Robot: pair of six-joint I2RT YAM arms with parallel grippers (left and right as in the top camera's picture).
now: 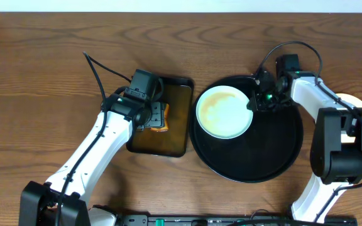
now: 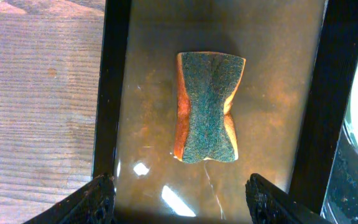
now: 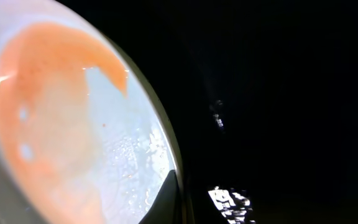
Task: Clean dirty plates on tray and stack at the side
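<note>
While the right gripper (image 1: 254, 103) pinches the rim of the smeared plate (image 1: 225, 113), plate on the black tray's (image 1: 275, 150) left side, left gripper (image 2: 182, 208) spread wide over a sponge (image 2: 209, 107) in the brown tray (image 2: 148, 93).

overhead: high, straight down, whole table (image 1: 30, 75)
left wrist: close, straight down on sponge (image 2: 207, 107) in brown tray (image 2: 114, 93)
right wrist: very close, at plate (image 3: 73, 124) rim
shared: plate edge shows right in left wrist view

Bright and even from above, sharp overhead. White glints on the brown tray (image 2: 140, 168). Soft, blurred close-up of the plate (image 3: 61, 124); near-black right half, small glare specks on the black tray (image 3: 232, 200).
</note>
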